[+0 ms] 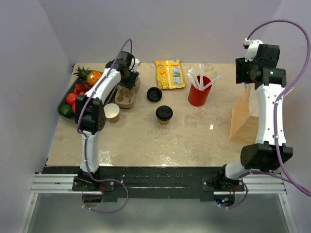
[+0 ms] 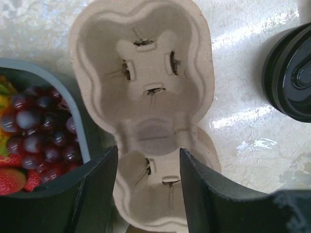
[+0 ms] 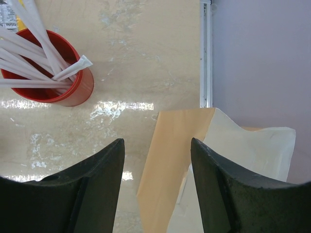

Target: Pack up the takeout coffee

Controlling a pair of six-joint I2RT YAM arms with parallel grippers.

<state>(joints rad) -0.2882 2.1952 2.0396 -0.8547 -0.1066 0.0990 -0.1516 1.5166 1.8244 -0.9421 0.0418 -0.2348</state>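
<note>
Left jaws and right jaws apart; takeout coffee (image 1: 164,114) upright: small brown paper cup, round black lid.

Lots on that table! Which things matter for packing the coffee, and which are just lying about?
For the job: takeout coffee; probably also the cardboard cup carrier and the paper bag.
Lying about: tray of fruit, lidless cup, loose lid, snack packet, red cup of straws.

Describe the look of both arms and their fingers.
Both the left arm and right arm have white link shells with black joint housings. A purple cable loops along each. The left fingers and right fingers are broad, matte black, with curved inner edges.
</note>
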